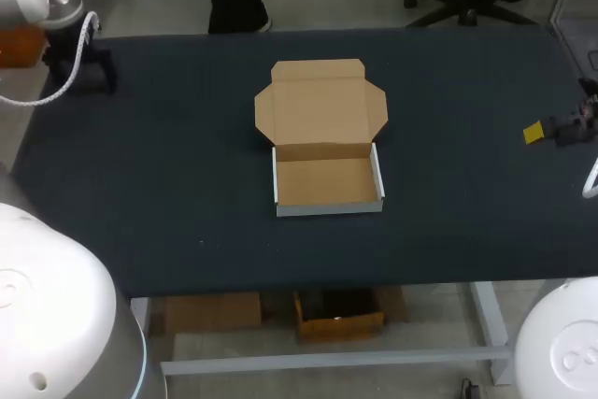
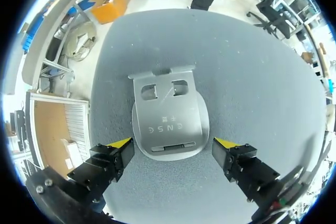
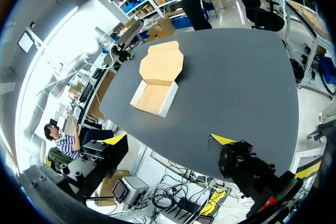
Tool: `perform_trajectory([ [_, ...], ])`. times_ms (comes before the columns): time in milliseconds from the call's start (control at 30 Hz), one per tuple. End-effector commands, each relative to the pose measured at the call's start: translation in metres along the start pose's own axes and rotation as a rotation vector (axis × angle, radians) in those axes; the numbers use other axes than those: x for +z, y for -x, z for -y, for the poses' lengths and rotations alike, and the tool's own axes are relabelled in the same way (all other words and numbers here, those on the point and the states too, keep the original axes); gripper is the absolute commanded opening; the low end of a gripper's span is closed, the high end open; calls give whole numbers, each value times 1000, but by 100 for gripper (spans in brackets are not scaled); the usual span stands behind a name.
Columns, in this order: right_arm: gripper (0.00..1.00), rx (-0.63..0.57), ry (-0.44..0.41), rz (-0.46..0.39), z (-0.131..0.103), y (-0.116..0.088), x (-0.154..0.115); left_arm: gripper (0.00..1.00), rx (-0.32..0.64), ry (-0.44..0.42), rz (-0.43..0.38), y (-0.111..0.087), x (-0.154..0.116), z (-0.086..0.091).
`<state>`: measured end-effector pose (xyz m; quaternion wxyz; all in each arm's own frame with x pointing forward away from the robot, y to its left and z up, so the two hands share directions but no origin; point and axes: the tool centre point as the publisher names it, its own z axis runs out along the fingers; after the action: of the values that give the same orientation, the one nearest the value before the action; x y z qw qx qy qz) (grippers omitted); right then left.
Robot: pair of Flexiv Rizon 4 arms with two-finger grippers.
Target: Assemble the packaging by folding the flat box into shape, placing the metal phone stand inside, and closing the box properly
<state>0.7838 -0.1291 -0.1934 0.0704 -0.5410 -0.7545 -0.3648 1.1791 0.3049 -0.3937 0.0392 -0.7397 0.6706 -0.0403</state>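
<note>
My left gripper (image 2: 171, 143) is released, its yellow-tipped fingers spread either side of the silver-grey metal phone stand (image 2: 168, 121). The stand lies flat on the dark table (image 2: 252, 77), between and just ahead of them; I can't tell whether either tip touches it. My right gripper (image 3: 170, 140) is likewise released and holds nothing. Well ahead of it, mid-table, sits the brown cardboard box (image 1: 327, 184), its white-walled tray folded up and its lid flap (image 1: 320, 105) lying open beyond.
</note>
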Motion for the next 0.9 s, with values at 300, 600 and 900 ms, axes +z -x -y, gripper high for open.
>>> perform_trajectory([
  [300,100,0,-2,-3,0,0,-2,100,-4,32,-2,2,5,12],
  [600,100,0,-2,-3,0,0,-2,100,-5,33,-1,0,6,15],
  [900,100,0,-2,-3,0,0,-2,97,-7,34,1,0,5,18],
])
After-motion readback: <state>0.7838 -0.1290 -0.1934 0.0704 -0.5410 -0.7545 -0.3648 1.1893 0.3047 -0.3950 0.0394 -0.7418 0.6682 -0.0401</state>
